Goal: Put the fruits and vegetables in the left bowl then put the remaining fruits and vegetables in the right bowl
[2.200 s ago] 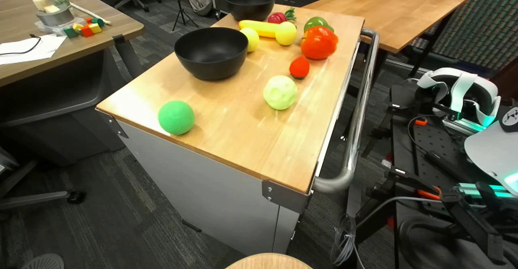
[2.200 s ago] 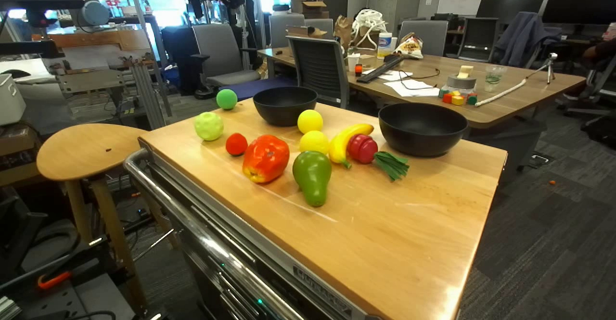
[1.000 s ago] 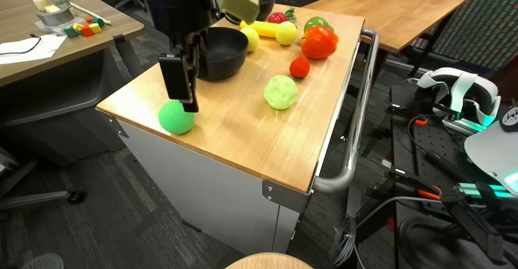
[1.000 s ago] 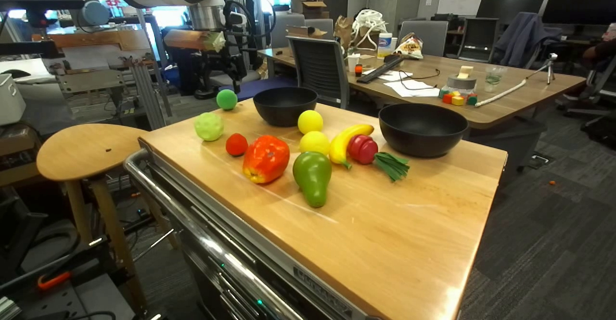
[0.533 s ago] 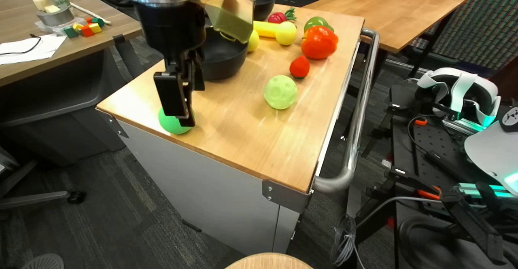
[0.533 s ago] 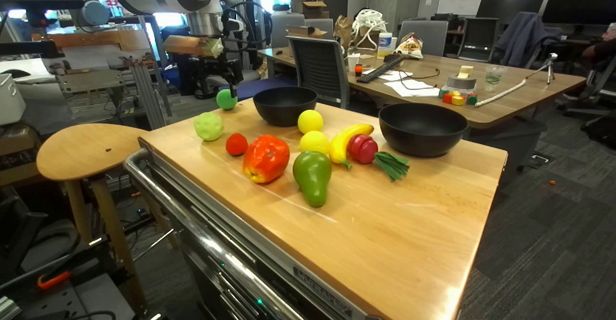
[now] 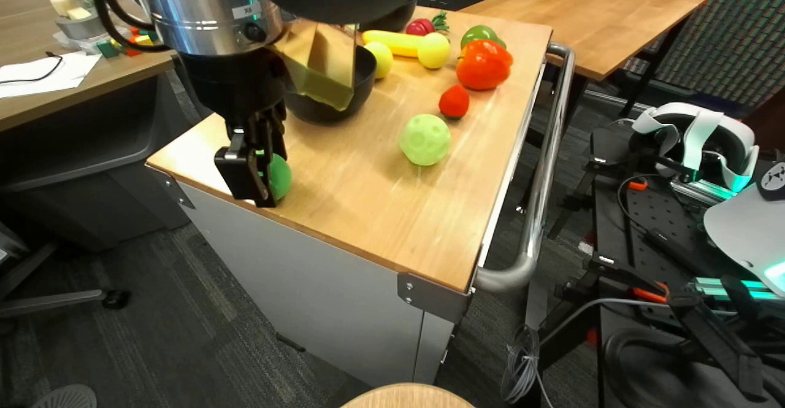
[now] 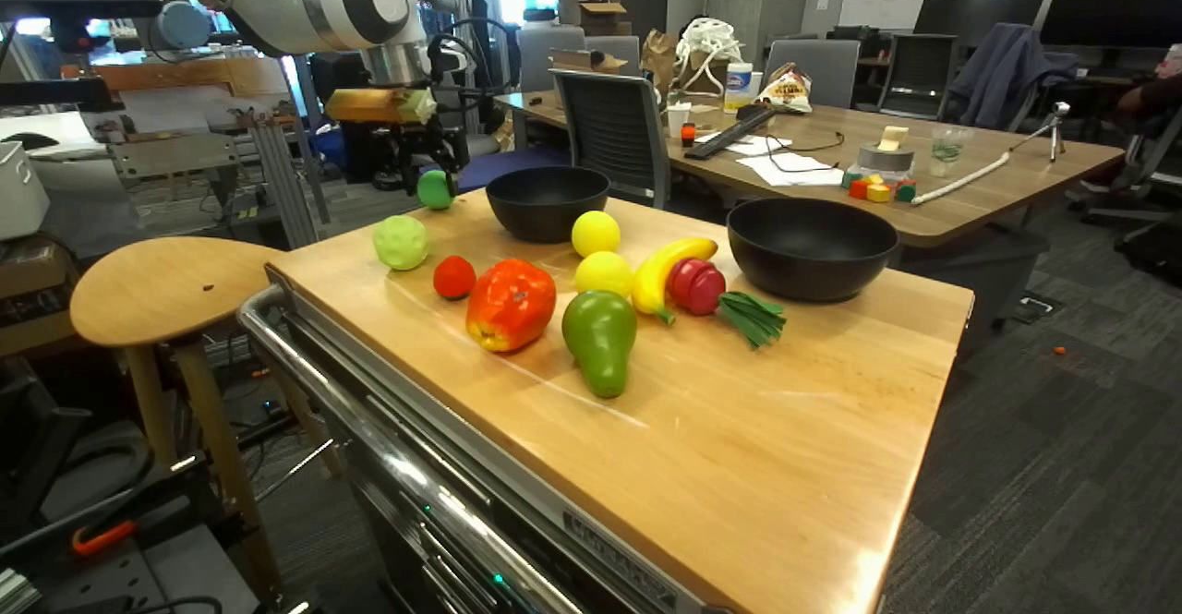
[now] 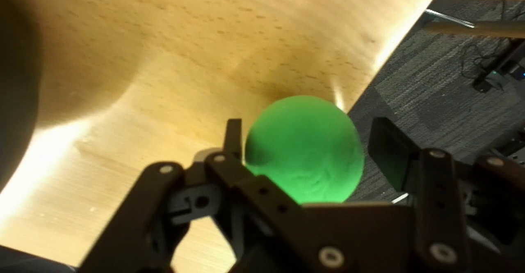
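Note:
My gripper [image 9: 310, 145] is open, its fingers on either side of a green ball [image 9: 305, 158]. Gaps show at both sides of the ball, the left one narrow. The ball sits near the tabletop's edge, partly hidden by a finger in an exterior view [image 7: 281, 177]. Two black bowls [image 8: 548, 206] [image 8: 813, 254] stand on the wooden top. On the top lie a pale green ball [image 8: 402, 243], a small red fruit [image 8: 454, 277], a red pepper [image 8: 511, 306], a green avocado [image 8: 600, 337], two yellow balls [image 8: 596, 234] [image 8: 603, 274], a banana [image 8: 656, 274] and a red radish [image 8: 696, 284].
The arm's wrist hangs over the nearer bowl [image 7: 331, 110] in an exterior view and partly hides it. The bowl's dark side [image 9: 16, 84] is at the left of the wrist view. A metal handle [image 7: 546, 181] runs along one side of the cart. A round stool [image 8: 166, 286] stands nearby.
The arm came into view and moved down to the green ball. The gripper was above the ball and is now lowered around it. The fruits, vegetables and bowls have not moved.

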Controlling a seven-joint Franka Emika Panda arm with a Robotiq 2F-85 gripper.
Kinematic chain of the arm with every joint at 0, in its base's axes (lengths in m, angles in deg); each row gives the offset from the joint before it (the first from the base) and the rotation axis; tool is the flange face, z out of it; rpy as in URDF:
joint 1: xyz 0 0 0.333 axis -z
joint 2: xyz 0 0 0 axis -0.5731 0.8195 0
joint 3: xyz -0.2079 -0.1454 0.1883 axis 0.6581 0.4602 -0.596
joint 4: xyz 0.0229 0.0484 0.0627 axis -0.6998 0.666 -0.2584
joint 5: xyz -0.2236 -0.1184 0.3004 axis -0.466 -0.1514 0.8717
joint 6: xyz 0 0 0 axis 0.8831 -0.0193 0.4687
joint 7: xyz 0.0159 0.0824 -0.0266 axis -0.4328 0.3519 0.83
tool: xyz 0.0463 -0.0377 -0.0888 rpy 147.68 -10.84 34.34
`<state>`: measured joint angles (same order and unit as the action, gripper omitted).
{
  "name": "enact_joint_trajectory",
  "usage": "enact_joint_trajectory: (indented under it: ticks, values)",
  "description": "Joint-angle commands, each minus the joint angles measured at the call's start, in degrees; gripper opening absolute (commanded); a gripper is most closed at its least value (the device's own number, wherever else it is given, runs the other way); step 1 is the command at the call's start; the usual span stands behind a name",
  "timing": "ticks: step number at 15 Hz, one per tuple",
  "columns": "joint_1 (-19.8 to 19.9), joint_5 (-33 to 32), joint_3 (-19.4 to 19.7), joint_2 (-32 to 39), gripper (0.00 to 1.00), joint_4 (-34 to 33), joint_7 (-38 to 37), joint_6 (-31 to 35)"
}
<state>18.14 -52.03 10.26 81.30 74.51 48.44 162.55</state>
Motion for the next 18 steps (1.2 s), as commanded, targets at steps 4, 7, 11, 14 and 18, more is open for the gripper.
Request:
enact_joint_trajectory:
  ticks: [4,7,11,14,18]
  values:
    - [-1.6,-2.7,2.8,2.8,0.34,-3.9,-4.5,-0.4]
    - [-1.3,-2.6,2.6,-1.1,0.3,-2.5,-3.8,-2.8]
    - [-0.4,-7.7,5.2,-9.3,0.29,-1.2,-6.7,-3.3]
    - [3.4,-4.2,6.0,-12.2,0.29,-3.0,-6.5,-10.5]
    - [7.4,-3.0,7.5,-8.4,0.29,-5.8,-8.5,-18.9]
